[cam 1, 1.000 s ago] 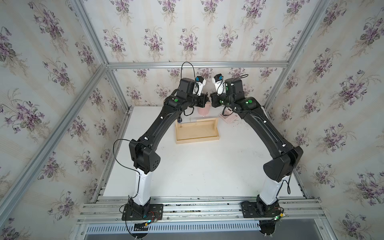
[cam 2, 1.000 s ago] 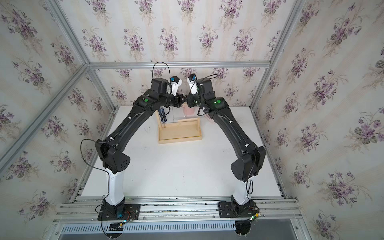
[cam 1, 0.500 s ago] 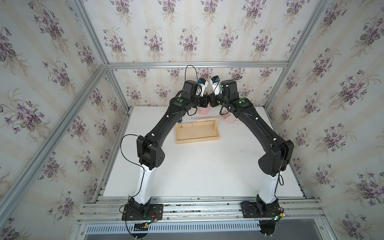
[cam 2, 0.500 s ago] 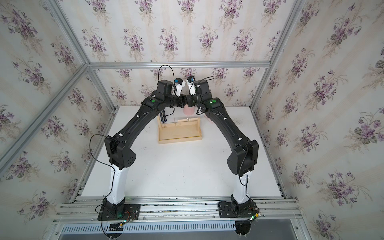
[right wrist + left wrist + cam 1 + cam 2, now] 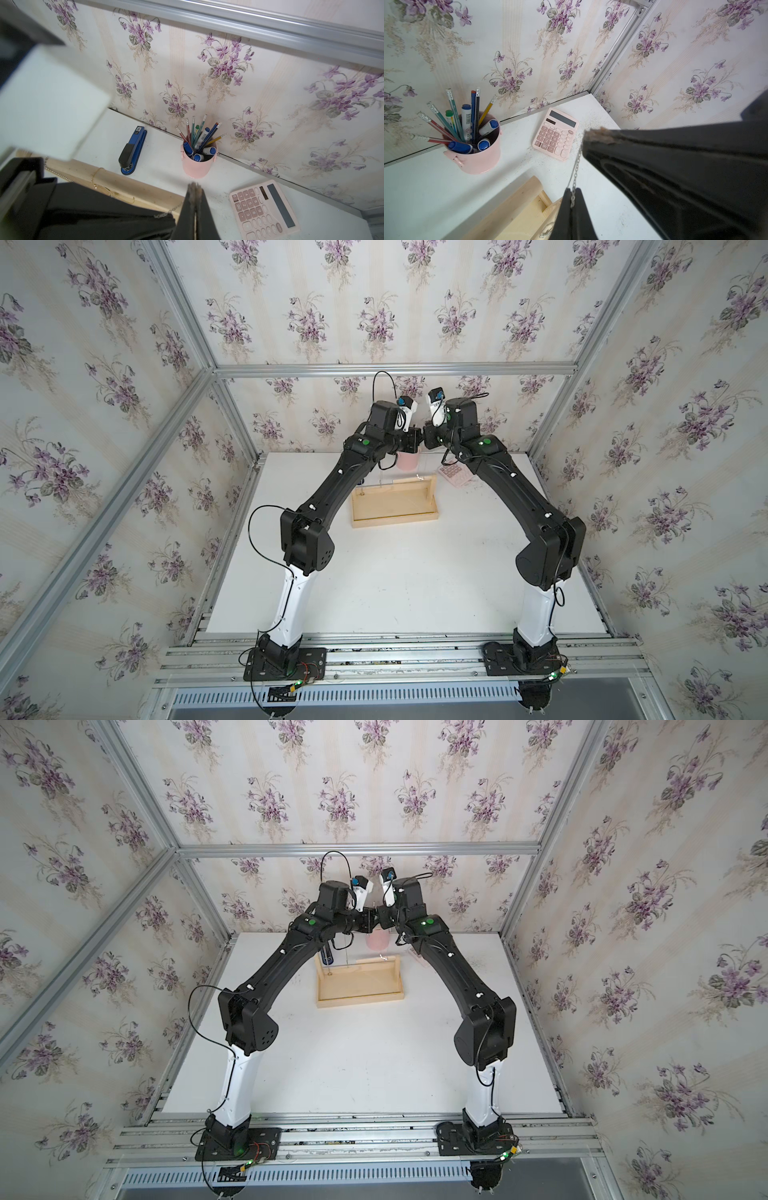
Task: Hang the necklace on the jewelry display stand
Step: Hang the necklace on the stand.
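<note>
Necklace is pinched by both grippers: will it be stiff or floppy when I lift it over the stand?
Probably floppy: the necklace is a thin link chain, straight only where the left gripper and right gripper pull it. Likely light; any slack should sag. Links may snag on the stand.

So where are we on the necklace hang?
Done: the necklace is picked up off the table. In hand: the left gripper and right gripper are both shut on its chain, with a short span taut between them, up near the back of the jewelry display stand. Left: drape it over the stand and release. No view shows it hooked yet.
</note>
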`<state>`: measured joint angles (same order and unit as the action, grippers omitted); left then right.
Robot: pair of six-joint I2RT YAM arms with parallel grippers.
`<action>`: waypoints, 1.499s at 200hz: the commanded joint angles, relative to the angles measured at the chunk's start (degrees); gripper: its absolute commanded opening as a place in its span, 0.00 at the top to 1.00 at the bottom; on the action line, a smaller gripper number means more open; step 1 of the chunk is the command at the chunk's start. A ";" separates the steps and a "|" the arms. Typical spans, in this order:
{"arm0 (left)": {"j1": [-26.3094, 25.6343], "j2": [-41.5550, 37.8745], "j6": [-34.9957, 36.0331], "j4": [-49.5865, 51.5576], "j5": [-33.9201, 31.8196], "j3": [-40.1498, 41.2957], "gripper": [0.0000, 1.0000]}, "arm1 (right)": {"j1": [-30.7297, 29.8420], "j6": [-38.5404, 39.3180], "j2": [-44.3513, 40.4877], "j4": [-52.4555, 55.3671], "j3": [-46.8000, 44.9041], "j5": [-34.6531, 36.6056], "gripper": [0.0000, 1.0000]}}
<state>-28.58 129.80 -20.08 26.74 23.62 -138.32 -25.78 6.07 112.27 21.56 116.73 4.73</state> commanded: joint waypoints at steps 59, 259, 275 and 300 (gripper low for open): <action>0.21 1.66 -0.51 -2.15 -0.68 -2.75 1.00 | 0.77 -0.21 1.94 -3.49 1.61 -0.93 0.98; 1.71 -4.66 -0.36 -2.83 -2.81 8.02 1.00 | 0.05 0.04 7.47 -3.08 3.97 -9.53 0.98; 1.72 -5.86 -0.35 -3.14 -2.79 9.80 1.00 | -0.23 -0.01 7.64 -2.87 3.96 -10.45 0.98; 1.75 -7.85 0.07 -3.77 -5.30 13.31 1.00 | -0.82 0.15 8.29 -2.49 3.97 -10.97 0.97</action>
<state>-26.89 123.70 -21.04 24.67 19.49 -127.44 -26.13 6.17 119.79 18.39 120.53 -5.56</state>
